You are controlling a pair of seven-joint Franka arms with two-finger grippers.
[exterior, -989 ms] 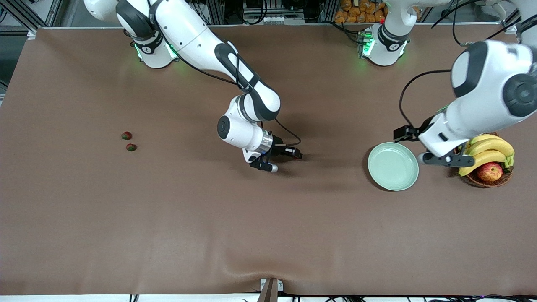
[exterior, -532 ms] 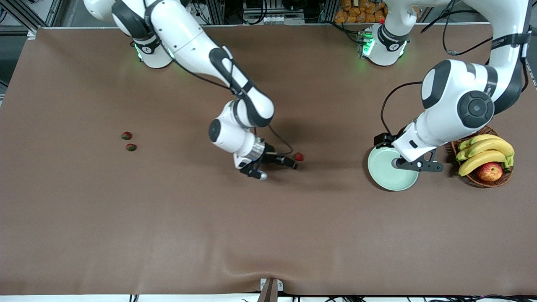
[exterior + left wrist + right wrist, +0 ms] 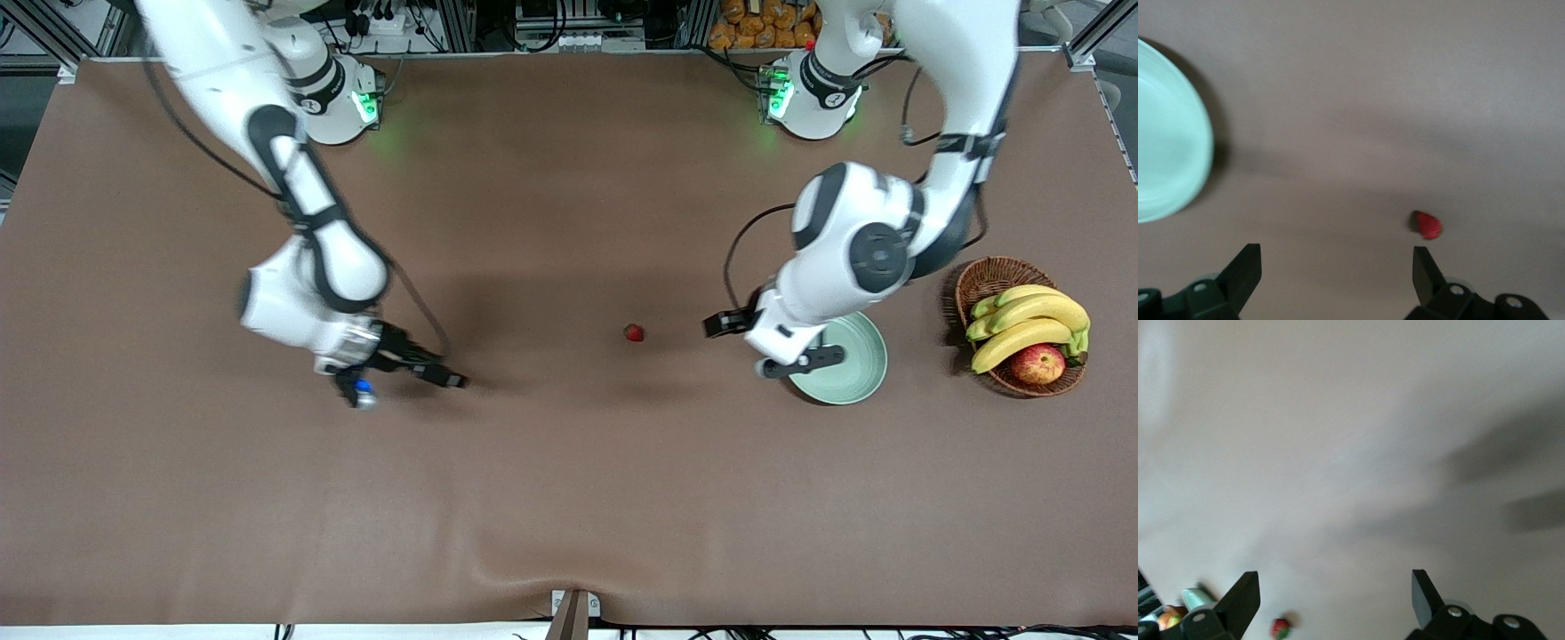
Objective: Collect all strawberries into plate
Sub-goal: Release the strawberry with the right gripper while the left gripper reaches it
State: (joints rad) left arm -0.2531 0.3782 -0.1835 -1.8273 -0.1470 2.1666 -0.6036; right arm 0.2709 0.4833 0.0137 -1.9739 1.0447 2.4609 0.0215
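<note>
One strawberry (image 3: 633, 332) lies alone on the brown table mat, midway between the two arms. The mint-green plate (image 3: 861, 375) sits toward the left arm's end, partly covered by the left arm. My left gripper (image 3: 714, 325) hangs open over the mat between plate and strawberry. In the left wrist view the strawberry (image 3: 1427, 225) lies just off one fingertip of the left gripper (image 3: 1336, 257), and the plate (image 3: 1165, 153) is at the frame's edge. My right gripper (image 3: 453, 380) is open and empty, toward the right arm's end. In the right wrist view the right gripper (image 3: 1335, 580) has the strawberry (image 3: 1279, 627) and plate (image 3: 1195, 597) in the distance.
A wicker basket (image 3: 985, 277) with bananas (image 3: 1027, 320) and an apple (image 3: 1037, 363) stands beside the plate at the left arm's end. The right arm's forearm lies low across the mat at its own end.
The right gripper opened, left the strawberry on the mat and swung back toward its own end, covering two other strawberries. The left arm swept from the basket across the plate toward the strawberry.
</note>
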